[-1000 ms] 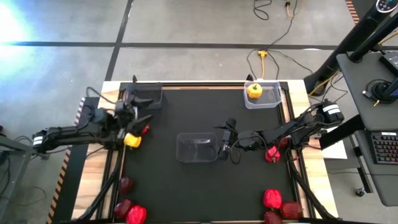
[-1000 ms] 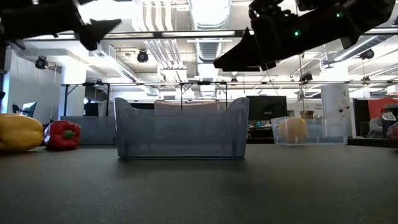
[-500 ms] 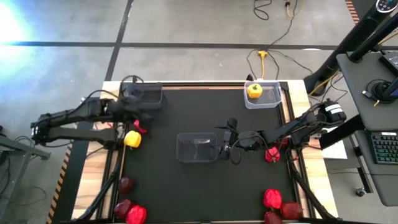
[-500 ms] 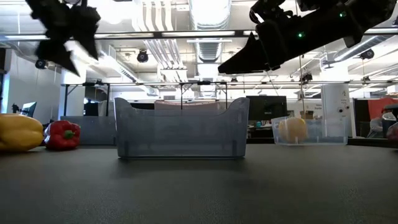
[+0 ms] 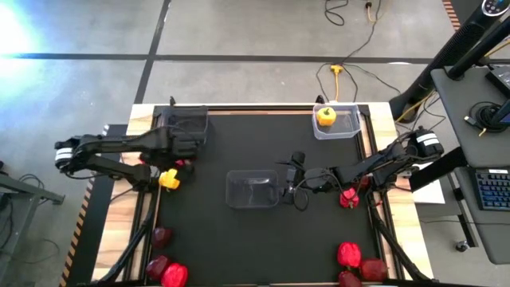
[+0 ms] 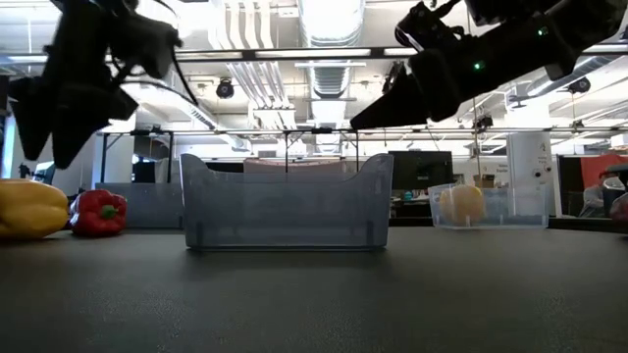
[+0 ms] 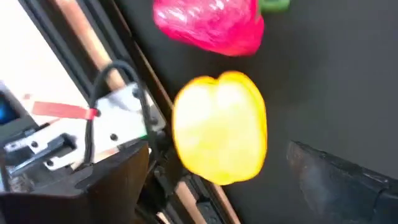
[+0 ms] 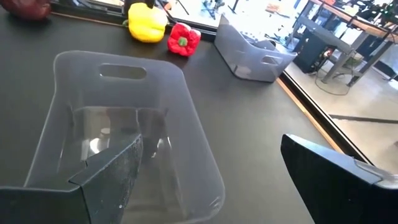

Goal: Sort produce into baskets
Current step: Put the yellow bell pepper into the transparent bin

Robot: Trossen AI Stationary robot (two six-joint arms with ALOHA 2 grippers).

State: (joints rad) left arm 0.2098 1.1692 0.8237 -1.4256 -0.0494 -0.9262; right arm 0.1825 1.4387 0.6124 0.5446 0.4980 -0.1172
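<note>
Black worktop (image 5: 255, 231) on a grey concrete floor (image 5: 239, 32). Left gripper (image 5: 182, 147) at nine o'clock and right gripper (image 5: 288, 182) at centre: fingers released.

Black table mat (image 5: 263, 239); yellow floor cable (image 5: 335, 77).

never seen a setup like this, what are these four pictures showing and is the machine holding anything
It is one table with two dark robot arms, filmed four ways: from above, level with the tabletop, and from a camera on each wrist.

The left tool hovers open over a yellow pepper and a red pepper by the table's left edge. The right tool hovers open beside the empty clear tub in the middle. Neither holds anything.

A dark tub sits at the back left. The tub at the back right already holds a second yellow pepper. More red produce waits along the front corners.
</note>
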